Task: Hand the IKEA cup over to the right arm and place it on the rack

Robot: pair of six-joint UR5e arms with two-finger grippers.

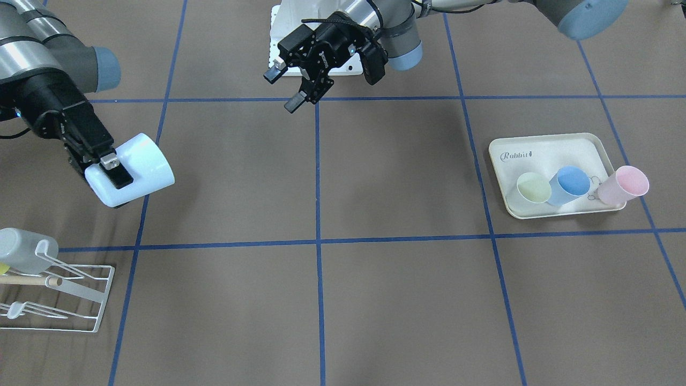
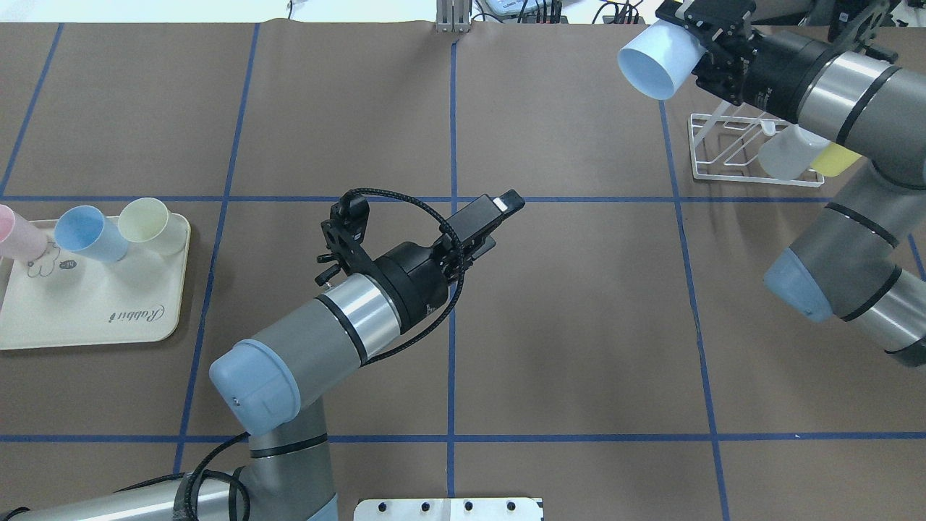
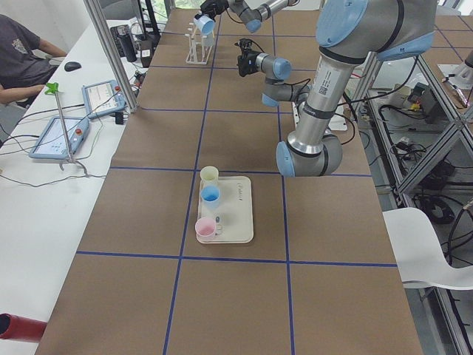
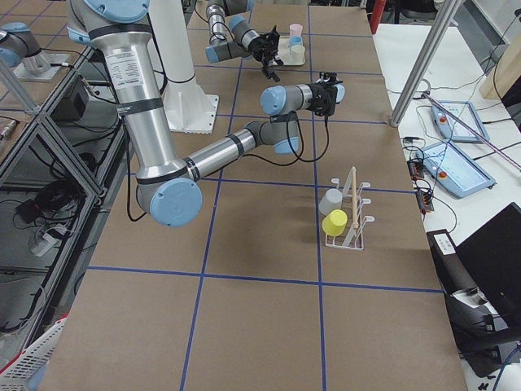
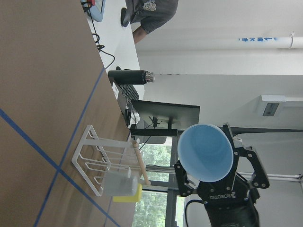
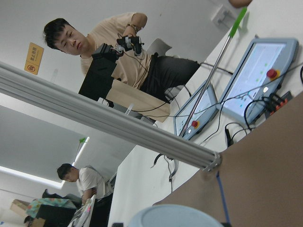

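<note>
The left claw [image 1: 284, 87] hung spread and empty. The right claw [image 1: 114, 176] pinched the cup [image 1: 147, 163], a smooth, glossy, pale-blue tapered tumbler held sideways in the air, round mouth facing away from the wrist. The thin white wire rack [image 1: 80, 300] stood near, below that claw.

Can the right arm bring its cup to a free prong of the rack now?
Probably yes. The right gripper holds the white cup close to the rack, with nothing between them. A grey cup and a yellow cup fill one end; the other prongs look free.
</note>
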